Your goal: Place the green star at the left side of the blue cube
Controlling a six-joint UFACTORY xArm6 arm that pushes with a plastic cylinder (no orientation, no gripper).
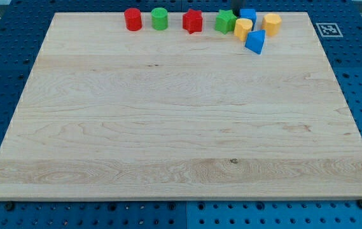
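Blocks are sitting in a row along the far edge of the wooden tabletop (168, 127). Going from left to right, a red cylinder (133, 19) is standing first. A green cylinder (160, 18) is standing near it, and a red star (193, 21) is lying after that.

The green star (225, 21) is lying just right of the red star, with a small gap between them. The blue cube (249, 16) is sitting just right of the green star, a little farther back. So the green star is already lying at the left side of the blue cube, very close to it. I cannot tell if the two are touching.

A yellow block (243, 29) is sitting just in front of the blue cube and seems to be touching it. Another yellow block (271, 24) is standing to the right of the cube. A blue triangle block (255, 42) is lying nearest of all, just in front of the first yellow block.

A small dark bit is showing at the far edge of the view, between the green star and the blue cube. It is looking like my tip (236, 8), but most of it is cut off. No hand is showing, so I cannot tell if it is open or closed.

The tabletop is lying on a blue board with holes (359, 76). A black and white marker (326, 29) is sitting there, past the far right corner.
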